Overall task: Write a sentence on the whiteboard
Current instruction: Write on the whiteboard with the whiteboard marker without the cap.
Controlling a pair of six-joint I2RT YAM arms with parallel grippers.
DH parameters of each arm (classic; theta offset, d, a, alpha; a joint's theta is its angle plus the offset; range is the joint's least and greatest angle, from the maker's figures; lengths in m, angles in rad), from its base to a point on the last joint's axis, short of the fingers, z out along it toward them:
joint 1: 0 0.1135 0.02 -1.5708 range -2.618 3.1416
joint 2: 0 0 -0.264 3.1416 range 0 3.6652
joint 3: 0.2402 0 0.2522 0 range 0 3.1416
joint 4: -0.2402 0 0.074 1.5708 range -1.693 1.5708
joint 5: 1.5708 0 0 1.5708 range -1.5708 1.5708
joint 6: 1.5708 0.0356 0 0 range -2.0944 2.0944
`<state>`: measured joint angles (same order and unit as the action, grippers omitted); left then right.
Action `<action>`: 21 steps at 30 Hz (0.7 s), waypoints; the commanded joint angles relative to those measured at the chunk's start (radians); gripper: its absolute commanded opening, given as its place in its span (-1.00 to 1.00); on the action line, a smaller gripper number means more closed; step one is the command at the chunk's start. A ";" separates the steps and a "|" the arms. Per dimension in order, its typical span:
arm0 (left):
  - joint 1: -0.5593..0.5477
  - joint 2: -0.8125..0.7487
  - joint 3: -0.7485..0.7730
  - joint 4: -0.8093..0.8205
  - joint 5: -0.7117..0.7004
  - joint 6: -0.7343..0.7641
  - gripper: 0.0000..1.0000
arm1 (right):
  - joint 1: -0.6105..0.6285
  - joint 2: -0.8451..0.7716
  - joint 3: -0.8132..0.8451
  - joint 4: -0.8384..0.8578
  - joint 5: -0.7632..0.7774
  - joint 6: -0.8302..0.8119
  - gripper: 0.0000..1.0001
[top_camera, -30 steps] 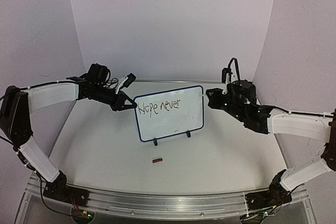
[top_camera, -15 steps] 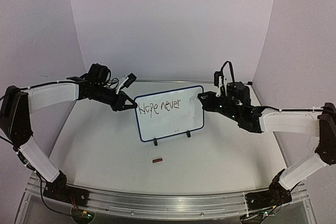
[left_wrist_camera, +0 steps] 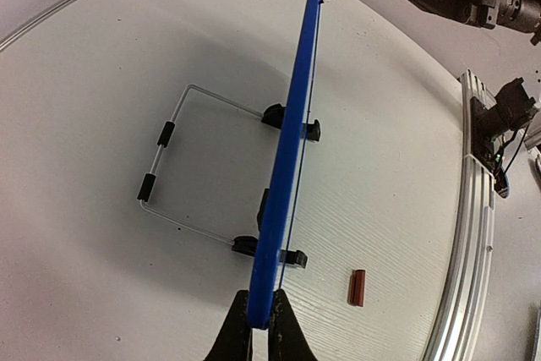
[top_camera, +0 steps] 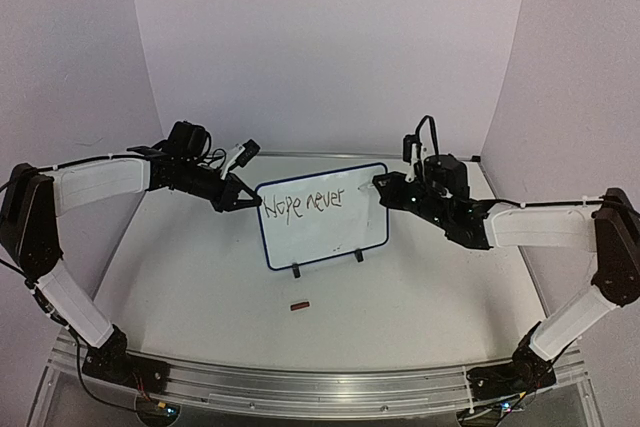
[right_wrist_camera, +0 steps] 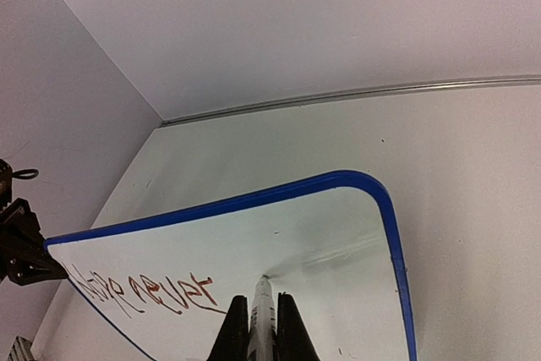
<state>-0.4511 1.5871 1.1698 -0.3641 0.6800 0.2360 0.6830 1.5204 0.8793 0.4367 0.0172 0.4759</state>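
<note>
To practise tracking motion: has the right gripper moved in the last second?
Yes. The right gripper shifted left toward the upper right corner of the whiteboard, which stayed put.

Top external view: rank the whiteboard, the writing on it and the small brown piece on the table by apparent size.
1. whiteboard
2. writing, spanning about half the board's width
3. brown piece, clearly smallest
</note>
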 commanded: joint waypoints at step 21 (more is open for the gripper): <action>-0.006 0.031 0.004 -0.018 -0.073 0.050 -1.00 | 0.001 0.060 0.029 -0.018 0.009 0.005 -1.00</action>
<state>-0.4507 1.5875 1.1698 -0.3645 0.6792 0.2348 0.6844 1.5707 0.9073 0.4366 0.0050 0.4767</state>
